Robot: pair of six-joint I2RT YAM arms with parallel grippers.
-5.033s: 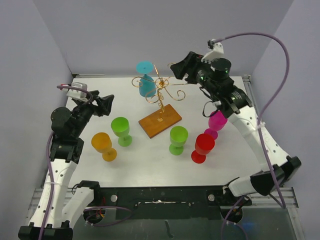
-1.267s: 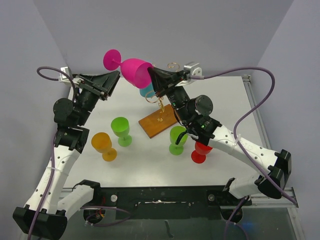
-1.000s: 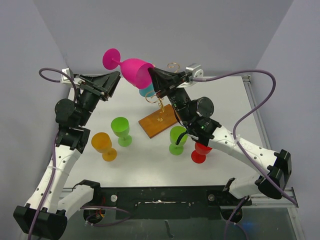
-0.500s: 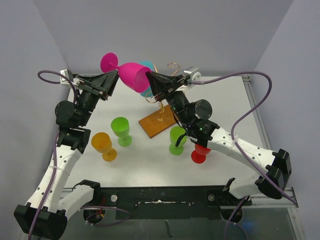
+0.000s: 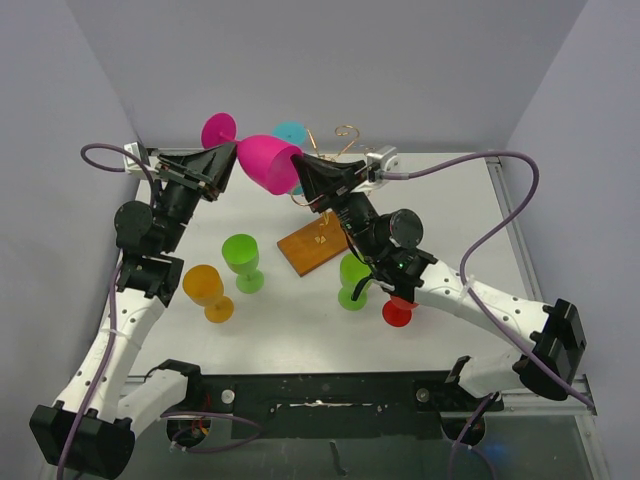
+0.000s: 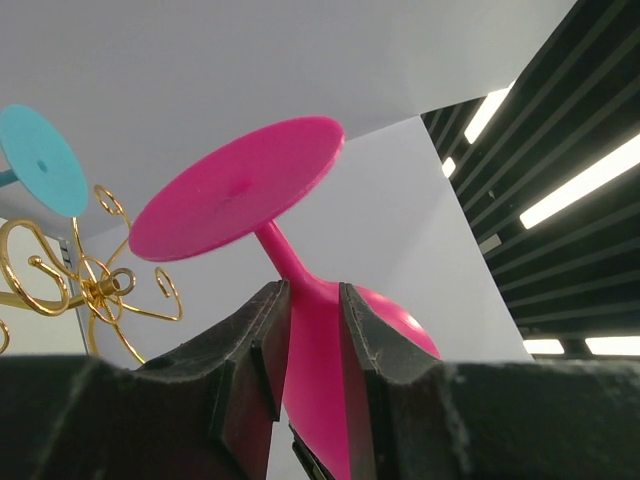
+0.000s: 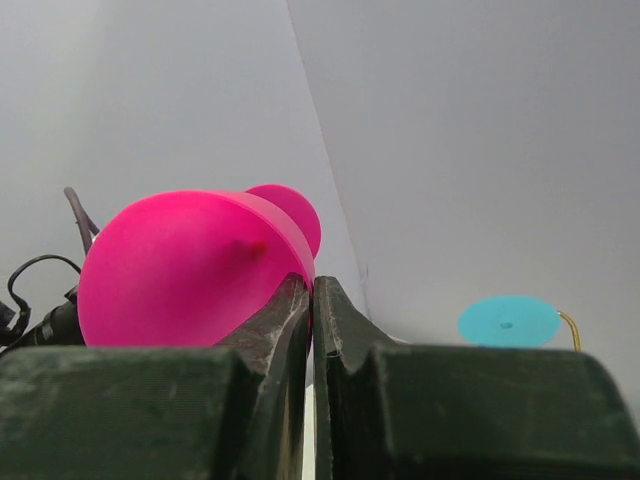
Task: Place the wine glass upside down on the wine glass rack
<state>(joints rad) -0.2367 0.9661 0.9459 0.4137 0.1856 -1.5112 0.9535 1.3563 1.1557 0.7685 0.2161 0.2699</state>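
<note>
- Left wrist view: your left claw (image 6: 312, 335) is closing on the glossy magenta wine glass (image 6: 240, 190), with its black pads on either side of where the thin stem meets the bowl, under the flat round foot.
- Your right claw (image 7: 312, 300) is pinched tight on the bowl's thin rim.
- The glass hangs tilted in the air, just left of the curly gold-wire wine glass rack (image 5: 320, 245).

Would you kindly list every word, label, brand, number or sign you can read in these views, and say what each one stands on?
None can be read.
The small gold mark on the wooden base of the wine glass rack is too small to tell whether it is lettering.
The pink wine glass carries no print in any view.
</note>
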